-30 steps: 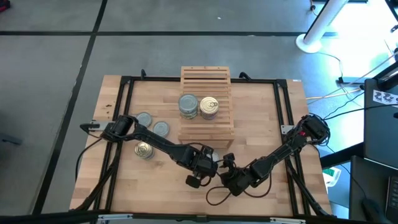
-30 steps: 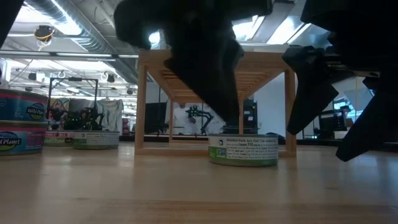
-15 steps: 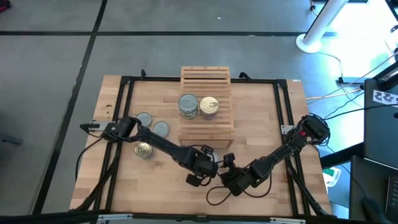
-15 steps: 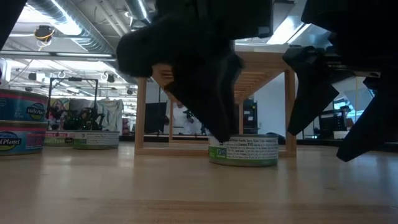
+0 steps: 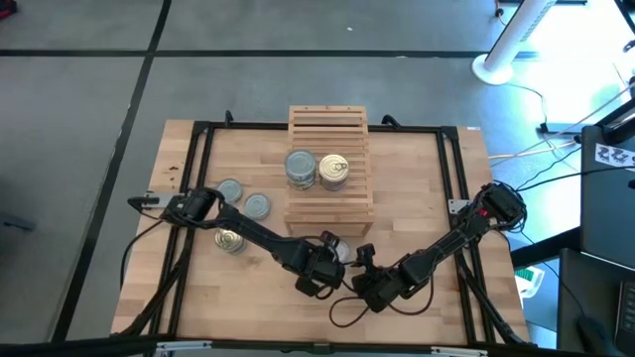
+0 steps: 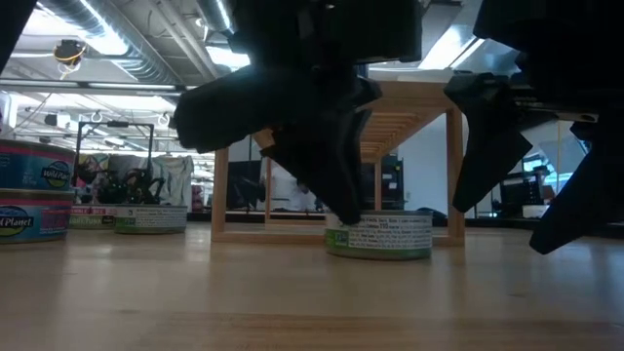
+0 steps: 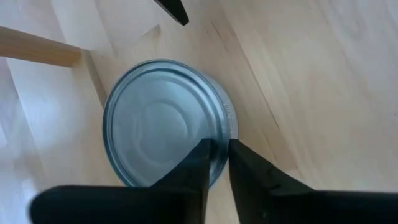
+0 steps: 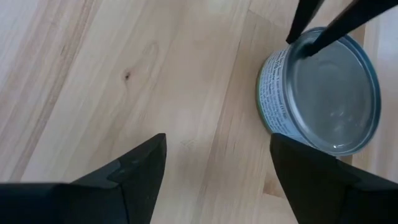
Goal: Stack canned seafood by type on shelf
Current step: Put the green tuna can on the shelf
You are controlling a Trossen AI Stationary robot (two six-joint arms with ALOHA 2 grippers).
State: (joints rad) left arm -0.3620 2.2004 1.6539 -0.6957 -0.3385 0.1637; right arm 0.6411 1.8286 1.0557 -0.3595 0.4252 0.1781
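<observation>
The left wrist view shows the left end effector (image 7: 216, 160) with its 2 dark fingers nearly pressed together, pinching the rim of a flat round grey-blue-topped tin (image 7: 165, 118), which the high view mostly hides at lower centre of the wooden desk (image 5: 427, 188), just below the light slatted wooden shelf (image 5: 328, 127). The left arm reaches in low from the left. The right end effector (image 8: 214, 162), spread wide, hovers near the tin.
</observation>
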